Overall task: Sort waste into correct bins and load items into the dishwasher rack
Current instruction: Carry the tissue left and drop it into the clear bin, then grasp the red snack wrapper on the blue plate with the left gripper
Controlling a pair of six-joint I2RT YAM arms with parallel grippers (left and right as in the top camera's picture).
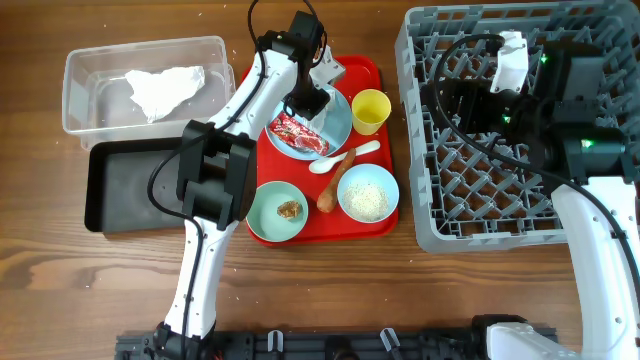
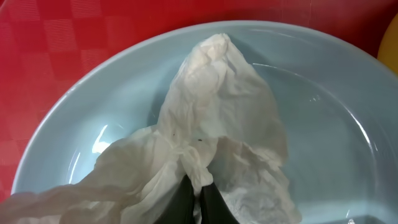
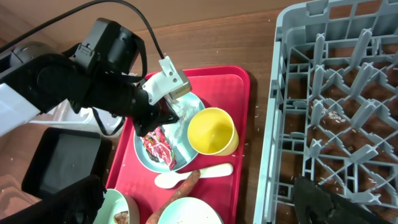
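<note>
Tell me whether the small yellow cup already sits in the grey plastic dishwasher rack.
No, the small yellow cup stands on the flat red tray, outside the grey rack.

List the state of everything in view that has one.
left gripper: shut on white napkin
right gripper: open, over dishwasher rack
pale blue plate: on red tray, holds snack wrapper
yellow cup: upright, empty
teal bowl: holds brown scrap
second bowl: holds rice
clear tub: holds crumpled napkin
black tub: nothing visible inside
white spoon: lying on red tray
</note>
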